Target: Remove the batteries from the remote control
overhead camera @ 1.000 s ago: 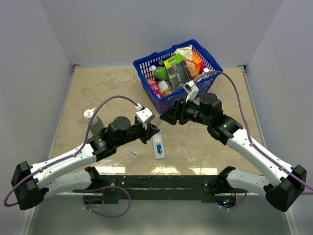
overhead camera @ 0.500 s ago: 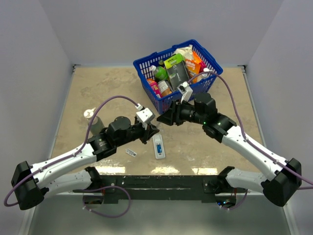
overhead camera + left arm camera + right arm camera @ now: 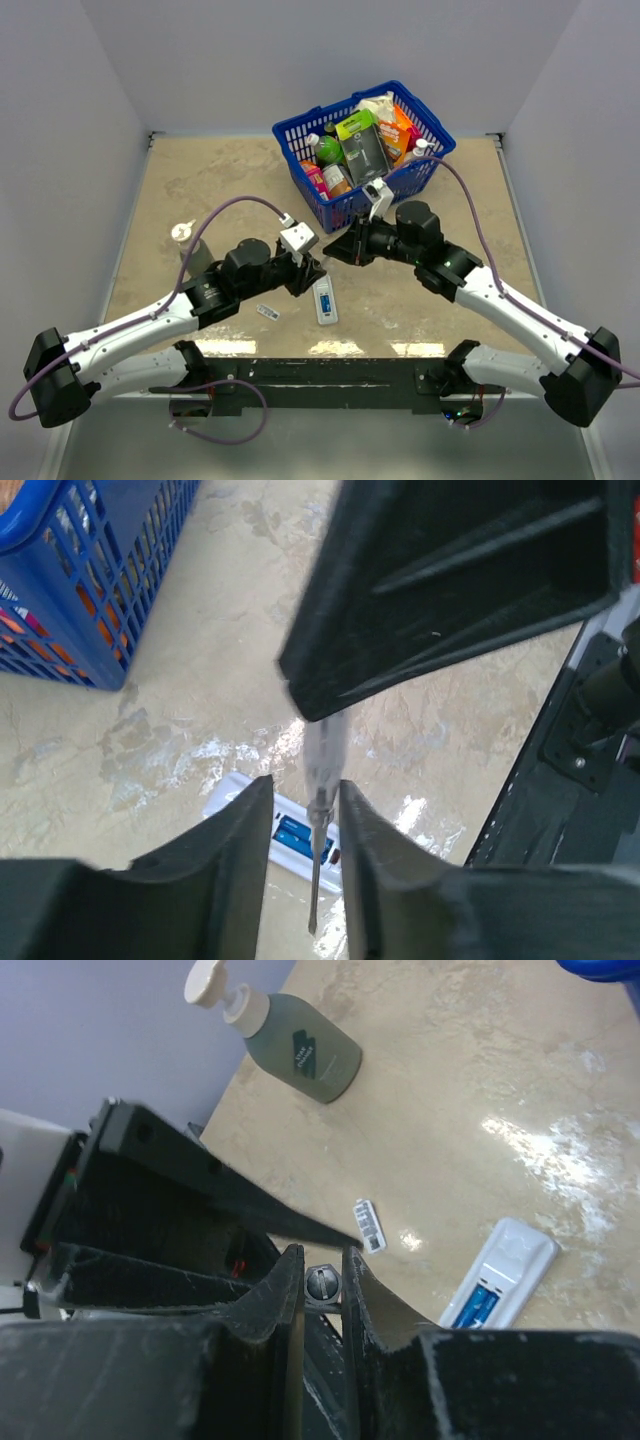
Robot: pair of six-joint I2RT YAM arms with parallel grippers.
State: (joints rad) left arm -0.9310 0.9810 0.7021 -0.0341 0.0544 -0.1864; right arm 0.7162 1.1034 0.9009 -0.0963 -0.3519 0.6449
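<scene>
The white remote control (image 3: pixel 324 298) lies face down on the table between the arms, its compartment open with blue batteries (image 3: pixel 293 838) inside; the remote control (image 3: pixel 508 1263) and batteries (image 3: pixel 477 1306) also show in the right wrist view. Above it, a slim screwdriver (image 3: pixel 321 765) runs between the two grippers. My right gripper (image 3: pixel 322 1265) is shut on the screwdriver's handle end (image 3: pixel 322 1282). My left gripper (image 3: pixel 302 785) straddles the shaft with a thin gap on each side, slightly open. From above, the left gripper (image 3: pixel 316 270) and right gripper (image 3: pixel 338 249) nearly meet.
A small labelled battery cover (image 3: pixel 267 311) lies left of the remote. A grey-green pump bottle (image 3: pixel 193 251) lies near the left arm. A blue basket (image 3: pixel 432 137) full of packages stands at the back, close behind the right gripper.
The right arm moved left to the left gripper and its jaws closed on the screwdriver handle. The left jaws loosened slightly around the shaft. The remote has not moved.
</scene>
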